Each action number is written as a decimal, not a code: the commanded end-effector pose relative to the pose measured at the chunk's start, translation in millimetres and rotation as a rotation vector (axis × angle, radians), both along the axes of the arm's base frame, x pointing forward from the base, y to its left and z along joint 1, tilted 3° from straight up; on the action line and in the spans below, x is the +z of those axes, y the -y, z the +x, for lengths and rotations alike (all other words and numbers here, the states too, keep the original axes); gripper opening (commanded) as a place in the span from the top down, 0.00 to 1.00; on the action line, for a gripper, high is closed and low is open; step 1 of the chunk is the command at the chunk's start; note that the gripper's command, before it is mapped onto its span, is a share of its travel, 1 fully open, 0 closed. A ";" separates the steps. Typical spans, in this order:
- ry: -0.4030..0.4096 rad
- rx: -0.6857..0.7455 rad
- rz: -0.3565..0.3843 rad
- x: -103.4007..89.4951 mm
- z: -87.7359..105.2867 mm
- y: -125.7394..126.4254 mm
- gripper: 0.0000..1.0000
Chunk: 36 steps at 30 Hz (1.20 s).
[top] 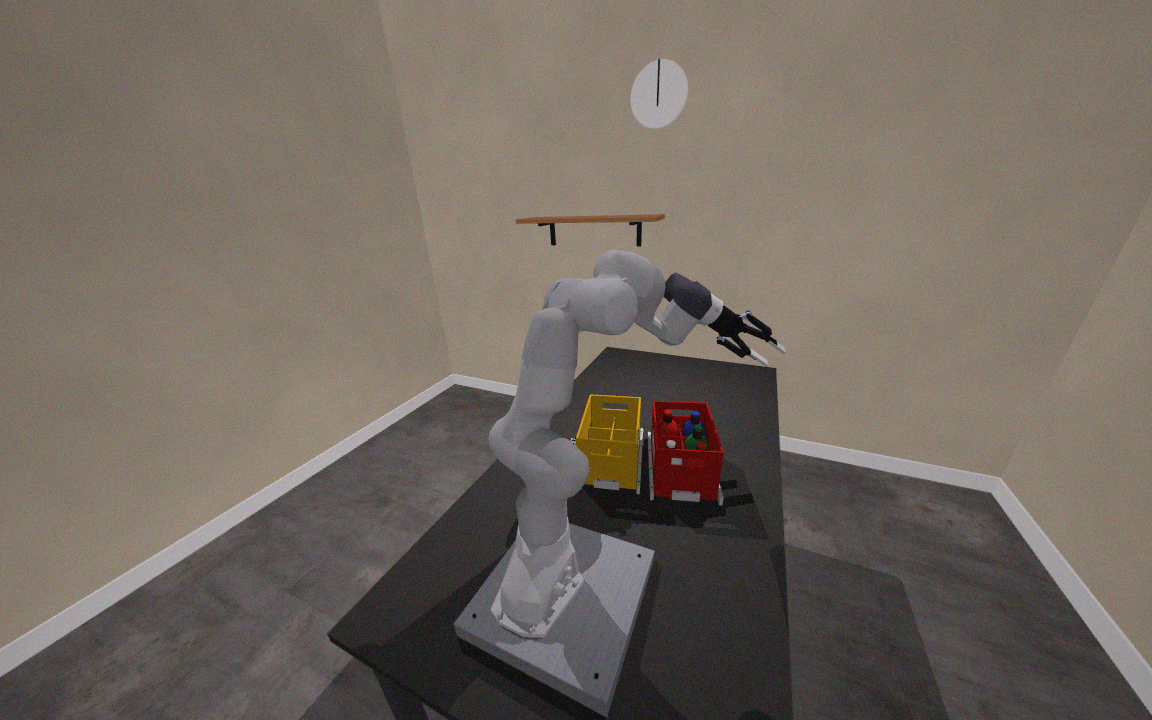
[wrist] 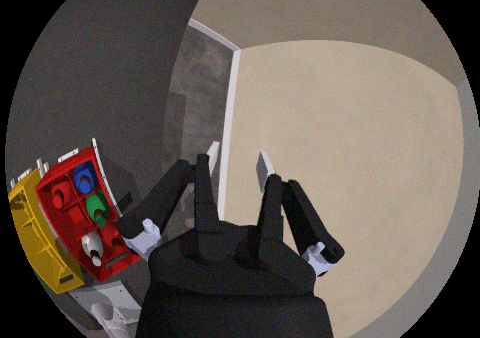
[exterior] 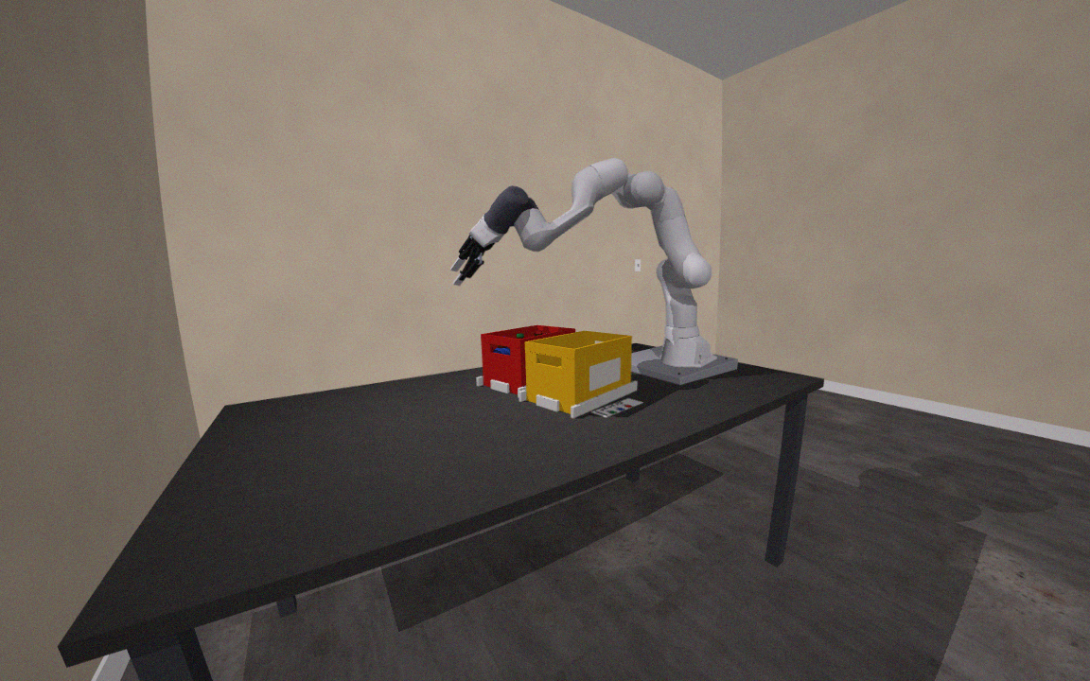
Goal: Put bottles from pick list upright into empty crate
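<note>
Gripper, partly closed on nothing, is held high past the red crate toward the bench's far edge; five bottles remain inside, the yellow crate unfilled

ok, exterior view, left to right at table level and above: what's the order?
gripper partly closed and holding nothing, high in the air → red crate → yellow crate → pick list on the table → robot base.

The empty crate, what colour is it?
Yellow, clearest in the exterior view.
</note>
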State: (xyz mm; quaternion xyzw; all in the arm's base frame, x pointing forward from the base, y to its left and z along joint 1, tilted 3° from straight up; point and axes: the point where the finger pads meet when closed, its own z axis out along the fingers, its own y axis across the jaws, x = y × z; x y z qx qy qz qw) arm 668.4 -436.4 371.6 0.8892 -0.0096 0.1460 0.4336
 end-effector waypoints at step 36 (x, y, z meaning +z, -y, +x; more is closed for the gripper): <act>0.182 -0.091 0.280 -2.2 24.4 -166.1 0.62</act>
